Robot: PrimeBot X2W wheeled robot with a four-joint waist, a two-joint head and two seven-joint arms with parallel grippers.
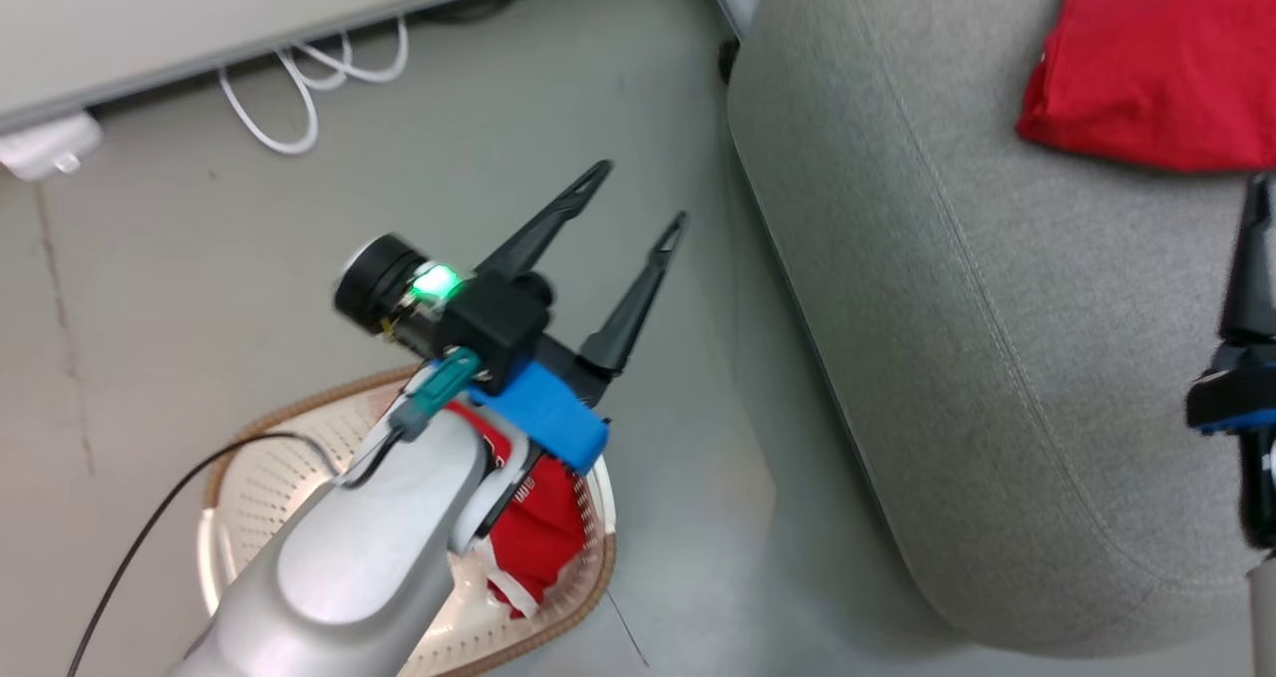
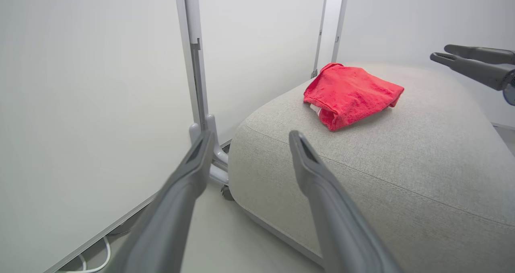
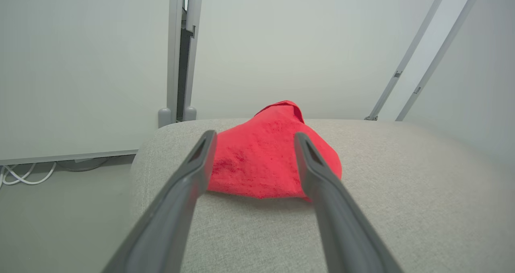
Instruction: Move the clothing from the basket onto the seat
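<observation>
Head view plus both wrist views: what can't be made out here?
- Red clothing in the basket: head view, the left forearm covers most of it; print unreadable.
- Basket: head view, forearm and bottom edge hide much of it.
- Folded red garment on the seat: head view, cropped by top and right edges; wrist views show no print.
- Right pincer: head view, blurred, cut by right edge.

Oval cream perforated plastic basket (image 1: 261,498) stands on the floor (image 1: 199,258) at lower left of the head view. Large grey fabric seat (image 1: 947,358) stands to its right, apart from it. One red white-trimmed garment (image 1: 538,537) lies in the basket's right end, partly under the left forearm (image 1: 359,557). A second red garment (image 1: 1156,59) lies on the seat's far right part, just beyond the right gripper (image 3: 255,138).
</observation>
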